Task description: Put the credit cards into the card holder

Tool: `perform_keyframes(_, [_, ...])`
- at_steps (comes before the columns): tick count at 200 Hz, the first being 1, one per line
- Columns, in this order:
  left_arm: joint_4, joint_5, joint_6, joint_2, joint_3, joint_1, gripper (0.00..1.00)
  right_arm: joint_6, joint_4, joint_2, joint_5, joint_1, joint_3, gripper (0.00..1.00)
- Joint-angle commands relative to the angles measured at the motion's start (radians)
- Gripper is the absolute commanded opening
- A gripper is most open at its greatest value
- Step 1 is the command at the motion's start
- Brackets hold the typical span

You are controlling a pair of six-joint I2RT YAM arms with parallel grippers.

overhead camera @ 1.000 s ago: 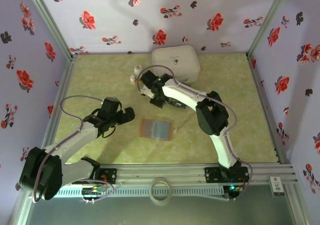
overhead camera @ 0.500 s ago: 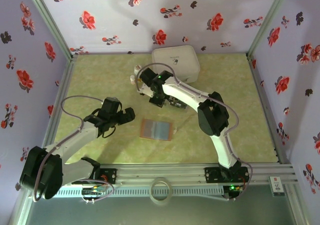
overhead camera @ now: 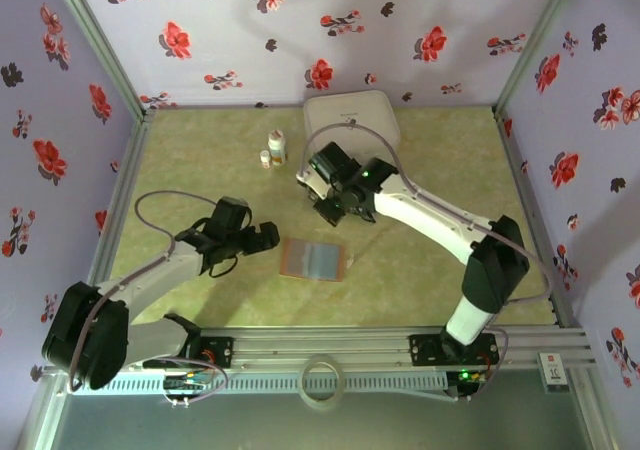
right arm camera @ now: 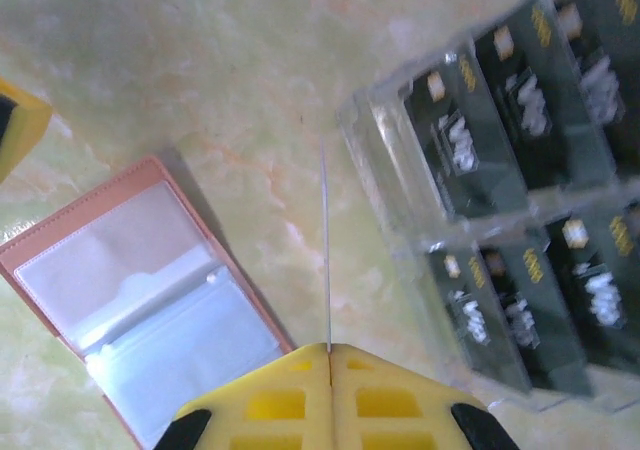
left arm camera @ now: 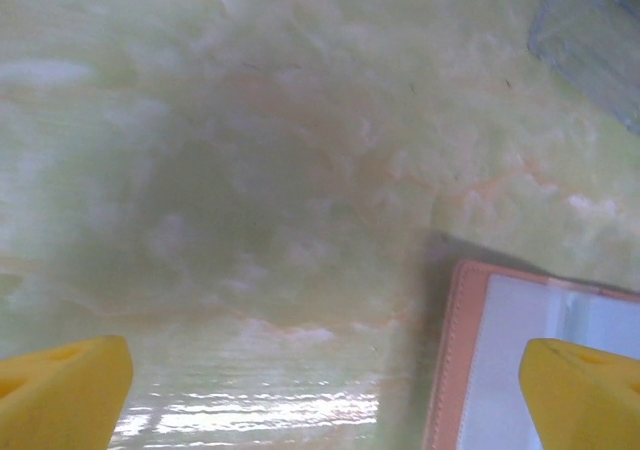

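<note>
White case (overhead camera: 352,122), two small bottles (overhead camera: 277,148)

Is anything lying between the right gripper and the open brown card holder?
Nothing visible. The right gripper, shut on what looks like an edge-on thin card, has only bare marbled tabletop between it and the open reddish-brown leather card holder. The other dark cards lie aside in a clear tray.

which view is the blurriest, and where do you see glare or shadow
left wrist: the softest, hazy all over, with a dark shadow blotch on the table and glare streaks along the bottom edge; right wrist: sharper, with a sheen on the card holder pockets and the credit cards a bit smeared behind their clear tray; top external: even light, in focus, faint shadows
</note>
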Motion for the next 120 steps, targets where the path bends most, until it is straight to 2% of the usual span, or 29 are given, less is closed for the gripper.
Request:
perform_keyframes(1, [0.050, 0.026, -0.001, 0.028, -0.001, -0.047, 1.00, 0.182, 0.118, -0.069, -0.019, -0.012, -0.124, 0.00])
perform_keyframes(59, [0.158, 0.022, -0.077, 0.126, -0.006, -0.154, 1.00, 0.455, 0.324, -0.253, -0.118, -0.087, -0.425, 0.00])
perform_keyframes(120, [0.220, 0.000, -0.135, 0.206, 0.029, -0.264, 1.00, 0.558, 0.432, -0.342, -0.204, -0.174, -0.574, 0.00])
